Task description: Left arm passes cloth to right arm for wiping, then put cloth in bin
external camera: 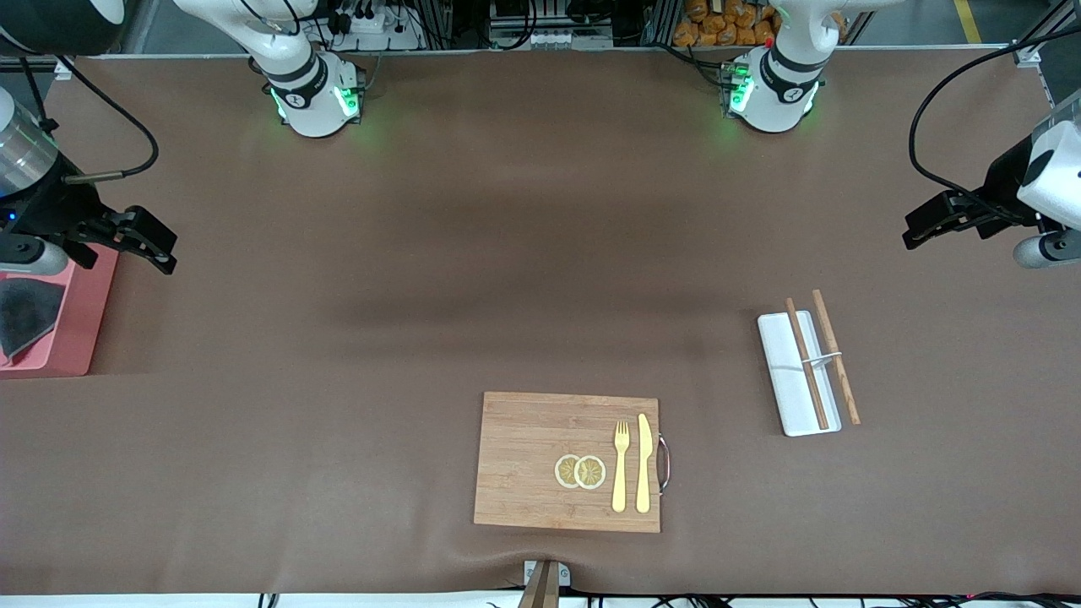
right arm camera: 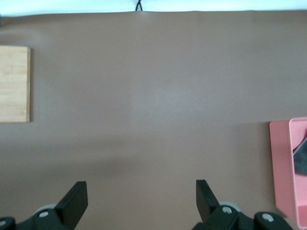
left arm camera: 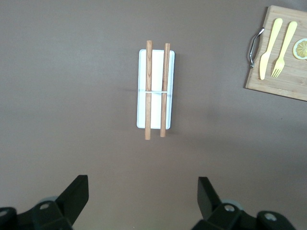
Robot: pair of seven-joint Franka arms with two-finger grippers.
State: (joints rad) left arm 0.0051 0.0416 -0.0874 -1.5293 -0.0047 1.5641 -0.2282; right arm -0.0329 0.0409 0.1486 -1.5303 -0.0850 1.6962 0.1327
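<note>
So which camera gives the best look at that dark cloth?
The front view: the cloth lies in the pink bin at the right arm's end of the table. The right wrist view catches only its corner. The left wrist view shows none of it.

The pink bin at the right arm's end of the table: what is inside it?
The dark grey cloth lies inside the bin. The right arm's wrist covers the bin's part nearest the robots, so anything there is hidden. Both grippers, left and right, are open and hold nothing.

Even overhead light, soft shadows
</note>
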